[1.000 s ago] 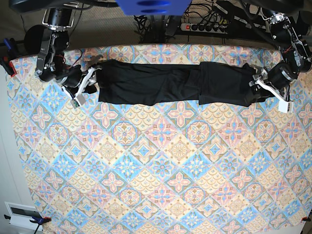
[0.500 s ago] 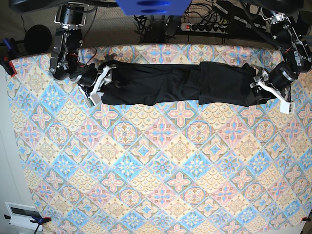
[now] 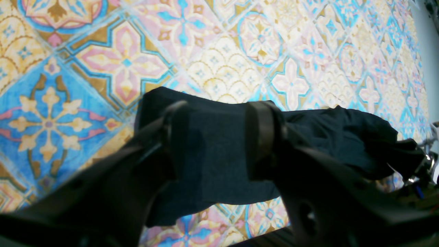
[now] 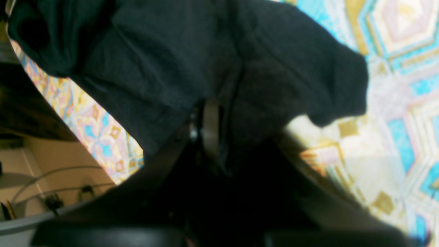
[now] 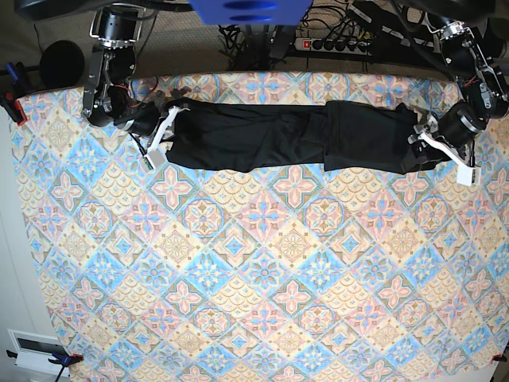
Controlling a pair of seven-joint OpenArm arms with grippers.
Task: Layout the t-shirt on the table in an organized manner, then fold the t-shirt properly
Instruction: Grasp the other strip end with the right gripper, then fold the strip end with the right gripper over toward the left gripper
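Observation:
The black t-shirt (image 5: 294, 135) lies as a long narrow band across the far side of the table (image 5: 254, 263). My right gripper (image 5: 169, 127) is at the band's left end. In the right wrist view its jaws (image 4: 212, 127) are pressed together on a fold of the t-shirt (image 4: 171, 61). My left gripper (image 5: 415, 145) is above the band's right end. Its fingers (image 3: 175, 137) stand apart in the left wrist view, with the t-shirt (image 3: 219, 144) flat below the gap. The left gripper (image 3: 217, 137) sits high over the table (image 3: 120, 61).
The table's far edge (image 5: 262, 76) runs just behind the shirt. A power strip (image 5: 334, 44) and cables lie beyond it. A black round object (image 5: 56, 64) and a clamp (image 5: 12, 99) sit at the far left corner. A white box (image 5: 36, 350) is at bottom left.
My right gripper has moved right onto the shirt's left end and has closed on the cloth. The left arm and the rest of the shirt have stayed put.

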